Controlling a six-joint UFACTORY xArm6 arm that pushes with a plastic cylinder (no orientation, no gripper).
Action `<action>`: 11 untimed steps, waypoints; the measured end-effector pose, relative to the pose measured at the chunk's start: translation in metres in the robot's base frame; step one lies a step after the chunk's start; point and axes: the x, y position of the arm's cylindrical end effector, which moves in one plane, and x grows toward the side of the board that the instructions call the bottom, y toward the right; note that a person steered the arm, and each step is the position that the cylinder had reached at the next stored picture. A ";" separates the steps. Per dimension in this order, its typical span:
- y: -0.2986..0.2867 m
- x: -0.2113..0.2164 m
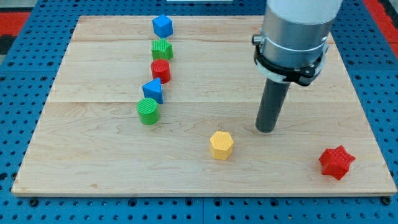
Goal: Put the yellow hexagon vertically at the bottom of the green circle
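**A:** What does the board hold?

**B:** A pale wooden board (205,168) lies on a blue pegboard (12,93). A yellow hexagon (221,145) sits low on the board, a little to the view's right of centre. A green circle (148,111) sits to the view's left of it and somewhat higher, well apart.

**A:** And the arm?

**B:** It has no jaws, so nothing is apart or clamped; it ends in a dark rod. My tip (267,129) rests on the wood, near the hexagon on its upper right, with a gap between them.

**A:** Other blocks?

**B:** A loose column runs up from the green circle. A blue block (153,90), wedge-like, touches the circle's upper edge. Above that is a red cylinder (161,70), then a green block (162,49) just above it, looking as if it touches, shape unclear. At the top stands a blue cube (162,26), slightly apart. A red star (336,162) lies alone near the board's lower right corner, well away from my tip.
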 end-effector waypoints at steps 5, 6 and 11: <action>-0.105 0.029; -0.126 0.026; 0.089 -0.114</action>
